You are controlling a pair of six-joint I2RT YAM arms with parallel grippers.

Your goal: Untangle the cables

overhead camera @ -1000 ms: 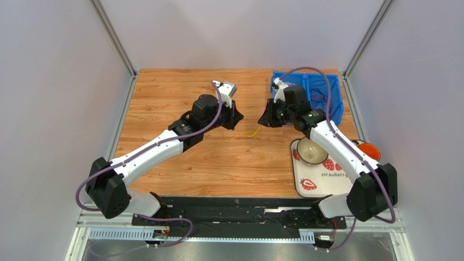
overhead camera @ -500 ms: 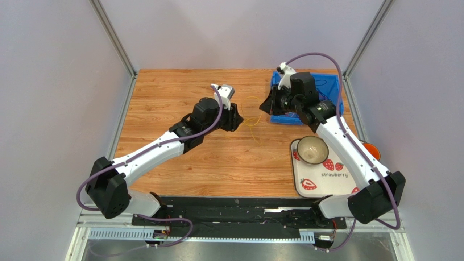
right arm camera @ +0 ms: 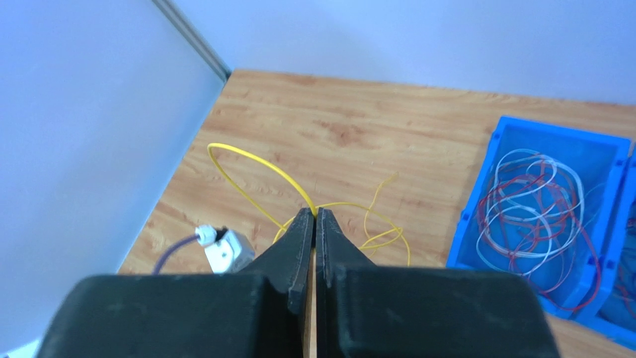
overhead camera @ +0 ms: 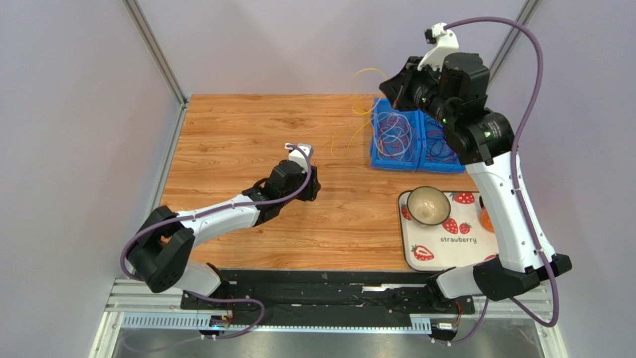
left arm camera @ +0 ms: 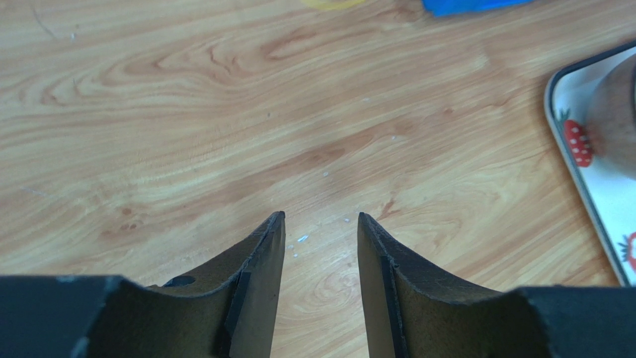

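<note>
Overhead, a thin yellow cable (right arm camera: 278,176) hangs in loose loops above the far part of the wooden table (overhead camera: 239,127), just left of a blue bin (overhead camera: 375,159). The right gripper (right arm camera: 314,212) is raised high at the far right. Its jaws are pressed together on the cable where the loops meet. Inside the bin lie the white and red cables (right arm camera: 534,201), a loose nest of overlapping loops.

The left gripper (left arm camera: 321,218) sits low over bare wood near the middle of the table. Its jaws are partly apart, with nothing between them. A strawberry-print tray (overhead camera: 448,253) with a bowl (overhead camera: 428,206) lies near right.

The step looks like carrying the yellow cable off on its own. To do it well, the right arm should likely move slowly, hold the pinch firm, and steer the trailing loops away from the bin's rim and the nest inside it.

Whether the lowest strand touches the table cannot be told. The cable's free ends are too fine to trace. A second blue bin (overhead camera: 439,155) to the right is partly hidden behind the right arm, but cable loops can be seen inside it.
</note>
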